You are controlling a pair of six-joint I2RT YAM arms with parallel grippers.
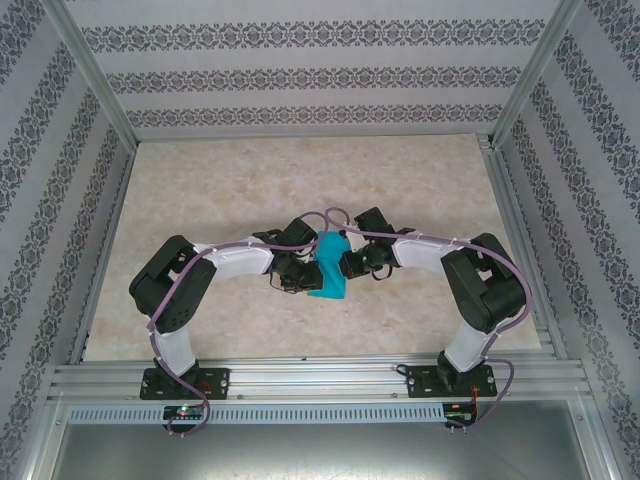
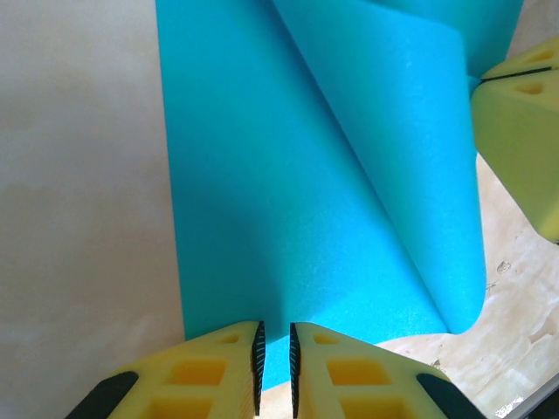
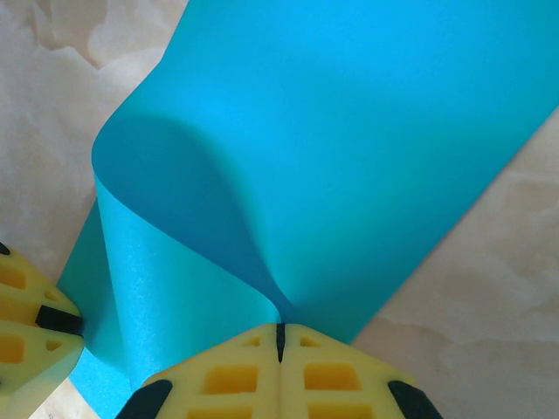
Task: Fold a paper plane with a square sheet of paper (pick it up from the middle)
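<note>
The sheet [image 1: 328, 270] lies at the middle of the tabletop [image 1: 420, 180], between both arms, one side curled up and over. The right tool [image 3: 279, 336], at the bottom of its view, is clamped on that curled edge. The left tool [image 2: 275, 358] is parted by a narrow slit over the flat edge.

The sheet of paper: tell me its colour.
The paper is plain teal-blue, clearest in the right wrist view.

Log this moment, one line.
square sheet of paper: curled over itself | right gripper: shut on its edge | left gripper: narrow gap, grip unclear
</note>
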